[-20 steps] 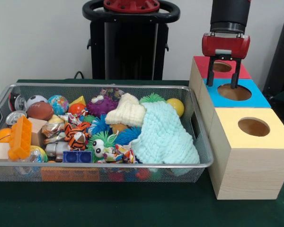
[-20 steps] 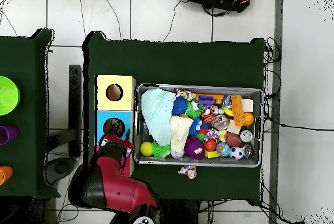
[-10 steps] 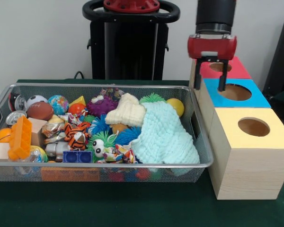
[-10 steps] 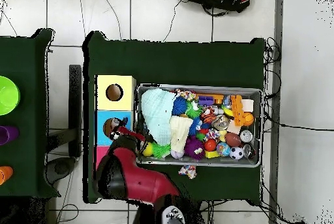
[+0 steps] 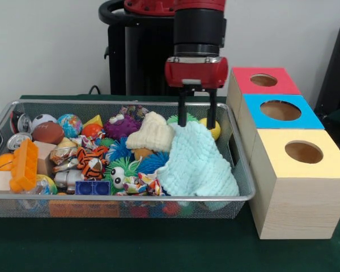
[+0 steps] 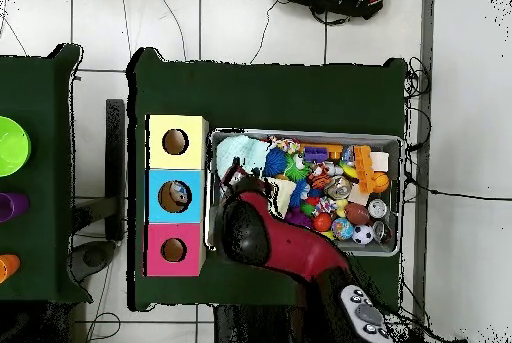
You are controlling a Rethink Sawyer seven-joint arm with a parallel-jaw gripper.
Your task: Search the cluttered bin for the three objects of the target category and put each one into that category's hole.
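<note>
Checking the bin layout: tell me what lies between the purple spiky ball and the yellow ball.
In the front view, the cream cloth and a green spiky ball lie between them.

The arm (image 6: 270, 244) hides the bin's (image 6: 395, 249) corner nearest the pink box (image 6: 174, 250) from overhead, covering the toys there.

Dark green cloth (image 5: 158, 249) covers table. Neighbouring table: lime green bowl (image 6: 10, 145), purple (image 6: 8, 205), possibly orange (image 6: 6, 266) cups. Cables (image 6: 440, 194) on tiled floor (image 6: 470, 89).

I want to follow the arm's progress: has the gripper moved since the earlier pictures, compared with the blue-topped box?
Yes. The gripper has left the blue-topped box and gone sideways, left in the front view, over the mesh bin, above the light blue cloth.
</note>
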